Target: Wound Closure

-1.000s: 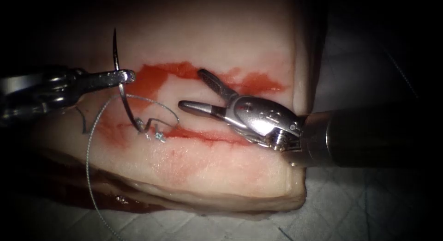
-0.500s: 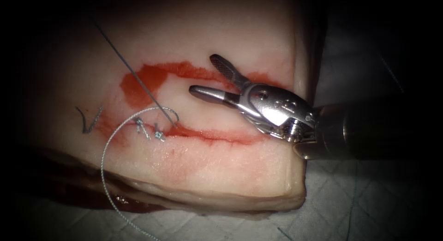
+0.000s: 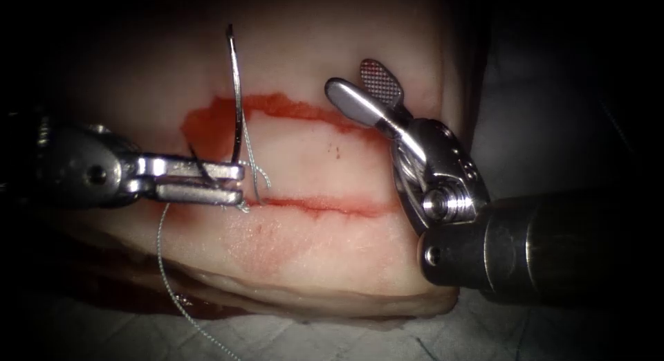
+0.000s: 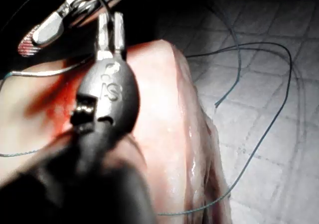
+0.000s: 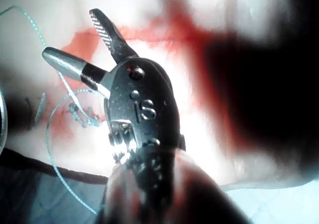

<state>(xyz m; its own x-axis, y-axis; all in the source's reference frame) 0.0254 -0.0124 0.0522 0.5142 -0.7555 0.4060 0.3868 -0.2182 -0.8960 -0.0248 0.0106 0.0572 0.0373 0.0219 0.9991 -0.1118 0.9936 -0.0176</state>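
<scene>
A pale cloth (image 3: 290, 337) with a quilted grid of stitched squares is seen spread beneath the work, showing along the lower edge of the endoscope view and up the right side (image 3: 546, 63), where it is lost in shadow. The same cloth (image 4: 259, 74) is seen from the left wrist, its square pattern lit evenly and clearly. The light is concentrated on the middle of the endoscope view, and the edges and corners are left dark. No walls, floor, furniture or windows can be made out.
</scene>
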